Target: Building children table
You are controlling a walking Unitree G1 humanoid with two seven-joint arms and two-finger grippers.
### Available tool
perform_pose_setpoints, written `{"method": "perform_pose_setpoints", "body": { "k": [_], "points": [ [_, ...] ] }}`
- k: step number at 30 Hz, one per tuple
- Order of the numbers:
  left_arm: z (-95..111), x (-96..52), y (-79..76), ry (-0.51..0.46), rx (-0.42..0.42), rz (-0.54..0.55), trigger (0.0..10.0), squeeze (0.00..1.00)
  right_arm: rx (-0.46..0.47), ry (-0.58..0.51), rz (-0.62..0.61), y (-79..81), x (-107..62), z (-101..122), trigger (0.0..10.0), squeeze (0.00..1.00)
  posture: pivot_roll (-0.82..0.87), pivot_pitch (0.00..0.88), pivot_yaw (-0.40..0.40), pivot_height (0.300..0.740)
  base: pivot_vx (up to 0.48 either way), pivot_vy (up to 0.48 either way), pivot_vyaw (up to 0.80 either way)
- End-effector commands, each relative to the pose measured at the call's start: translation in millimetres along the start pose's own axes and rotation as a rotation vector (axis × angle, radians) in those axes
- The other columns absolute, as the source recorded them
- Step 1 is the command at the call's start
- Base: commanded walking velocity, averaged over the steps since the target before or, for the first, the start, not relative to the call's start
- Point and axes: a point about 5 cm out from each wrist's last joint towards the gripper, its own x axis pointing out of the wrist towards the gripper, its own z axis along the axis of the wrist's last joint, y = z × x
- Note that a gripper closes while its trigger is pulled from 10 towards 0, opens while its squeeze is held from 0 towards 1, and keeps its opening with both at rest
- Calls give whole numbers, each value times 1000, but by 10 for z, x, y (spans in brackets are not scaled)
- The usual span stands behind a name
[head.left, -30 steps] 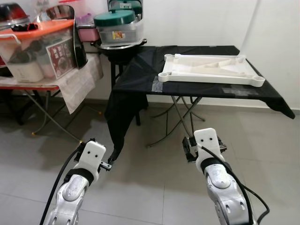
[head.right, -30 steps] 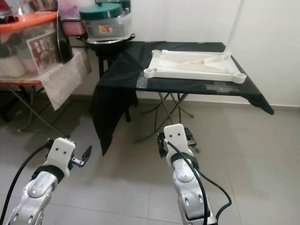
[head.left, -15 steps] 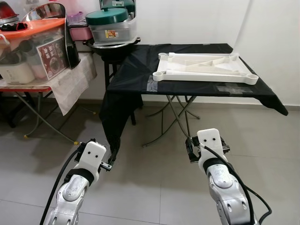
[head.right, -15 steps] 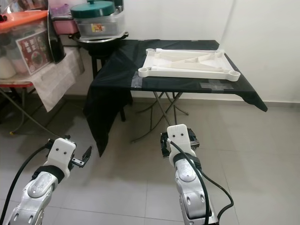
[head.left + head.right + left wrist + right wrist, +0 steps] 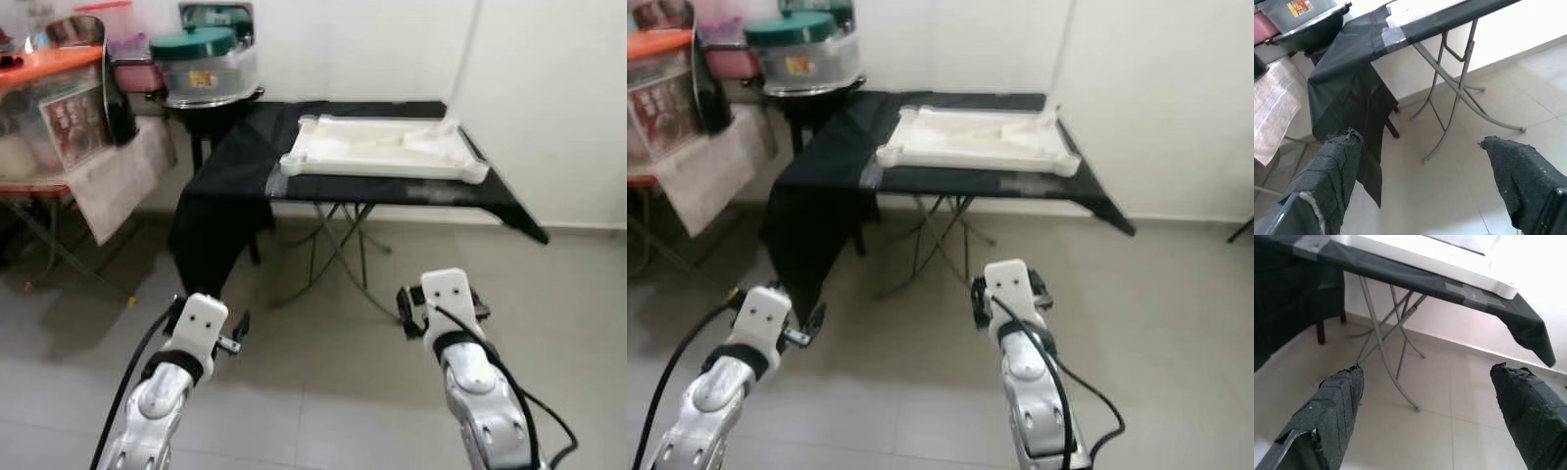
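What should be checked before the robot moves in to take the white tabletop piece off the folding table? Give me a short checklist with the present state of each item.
1. White tabletop piece lies flat on the black-draped folding table: ok.
2. Left gripper open and empty: ok.
3. Right gripper open and empty: ok.
4. Grippers within reach of the piece: not ok; both are at about table-top height, short of the table.
5. Floor between the robot and the table free of obstacles: ok.
6. Whether the piece is taped or fixed down: cannot tell; grey tape patches sit on the cloth near its edge.
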Motion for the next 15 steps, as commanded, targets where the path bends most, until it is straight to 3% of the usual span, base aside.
{"method": "perform_pose_setpoints", "body": {
  "k": [1, 15],
  "points": [
    [-1, 3, 2, 2, -11, 1, 10000, 0, -9, 15, -10, -33, 3, -27, 10000, 0, -27, 0, -18, 740, 0, 0, 0],
    [-51, 0, -32, 35, -5, 0, 10000, 0, -34, 31, -9, -101, 11, -56, 10000, 0, -36, 0, -16, 740, 0, 0, 0]
  ]
}}
